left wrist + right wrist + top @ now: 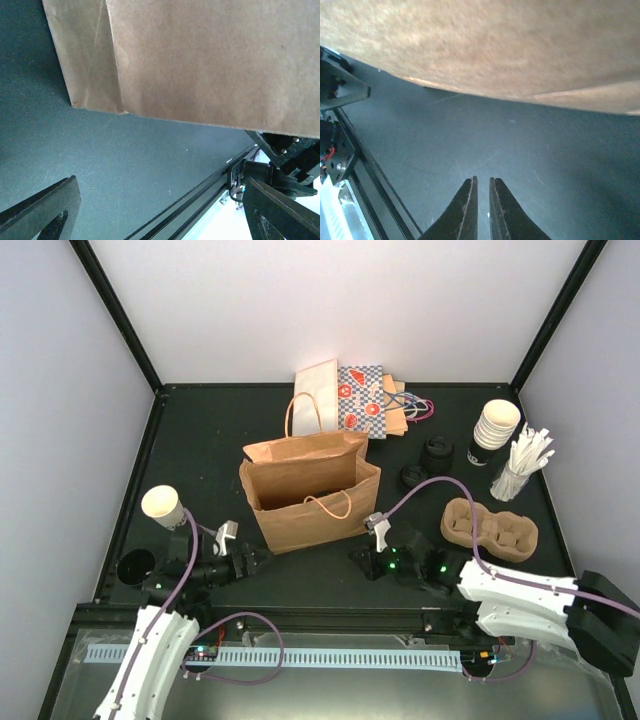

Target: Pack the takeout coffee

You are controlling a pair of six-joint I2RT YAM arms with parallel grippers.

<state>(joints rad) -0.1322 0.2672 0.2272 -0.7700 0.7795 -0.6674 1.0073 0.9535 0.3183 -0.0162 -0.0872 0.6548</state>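
Note:
A cream-white paper cup [162, 505] stands at the left of the table with its top open and no lid on it. A black round thing [135, 565], maybe a lid, lies just in front of it. No capped cup shows. An open brown paper bag [305, 490] stands in the middle. My left gripper [260, 557] is open and empty, low at the bag's front left corner; the left wrist view shows its wide-spread gripper [160, 200] facing the bag [210, 60]. My right gripper [357, 559] is shut and empty by the bag's front right corner, and it also shows in the right wrist view [481, 180].
A stack of paper cups [495, 430], two loose black lids [437, 448], a holder of white stirrers [520, 465] and a pulp cup carrier [490, 525] sit at the right. Flat patterned and white bags [350, 400] lie behind the brown bag. The table's front rail [210, 195] is close.

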